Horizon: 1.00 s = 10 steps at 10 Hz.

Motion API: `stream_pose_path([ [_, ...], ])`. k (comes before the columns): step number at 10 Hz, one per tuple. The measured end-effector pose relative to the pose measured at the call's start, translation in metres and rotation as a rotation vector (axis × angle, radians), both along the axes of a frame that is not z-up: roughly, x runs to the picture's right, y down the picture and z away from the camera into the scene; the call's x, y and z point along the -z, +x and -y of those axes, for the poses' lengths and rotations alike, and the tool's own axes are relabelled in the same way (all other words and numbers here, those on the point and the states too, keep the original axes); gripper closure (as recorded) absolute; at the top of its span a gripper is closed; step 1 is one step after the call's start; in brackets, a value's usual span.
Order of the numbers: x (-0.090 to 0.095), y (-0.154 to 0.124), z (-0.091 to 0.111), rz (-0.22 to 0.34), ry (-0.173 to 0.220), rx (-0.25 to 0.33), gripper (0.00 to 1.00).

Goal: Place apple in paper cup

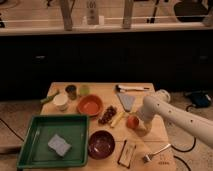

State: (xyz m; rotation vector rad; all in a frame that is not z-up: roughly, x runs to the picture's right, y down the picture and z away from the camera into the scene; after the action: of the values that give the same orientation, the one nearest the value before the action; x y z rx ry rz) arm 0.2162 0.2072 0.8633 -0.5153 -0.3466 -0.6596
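The apple (131,121), small, round and orange-red, sits on the wooden table (100,89) right of centre. My gripper (141,128) hangs from the white arm (172,116) that comes in from the right. It is low over the table, right against the apple's right side. The paper cup (61,102), white and upright, stands at the table's left side, well away from the apple.
An orange bowl (90,105), dark grapes (107,115) and a yellowish stick (118,119) lie between the cup and the apple. A dark cup (71,91), a dark red bowl (101,144), a green tray (35,150) holding a sponge (59,145), and a brush (156,152) are also there.
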Motion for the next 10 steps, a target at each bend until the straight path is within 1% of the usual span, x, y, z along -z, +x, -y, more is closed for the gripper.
stream_pose_path([
  [8,0.0000,0.0000,-0.0001,0.000,0.000,0.000,0.21],
  [9,0.0002,0.0002,-0.0003,-0.001,-0.001,0.001,0.28],
  [10,0.0008,0.0010,-0.0011,-0.002,-0.005,0.002,0.38],
])
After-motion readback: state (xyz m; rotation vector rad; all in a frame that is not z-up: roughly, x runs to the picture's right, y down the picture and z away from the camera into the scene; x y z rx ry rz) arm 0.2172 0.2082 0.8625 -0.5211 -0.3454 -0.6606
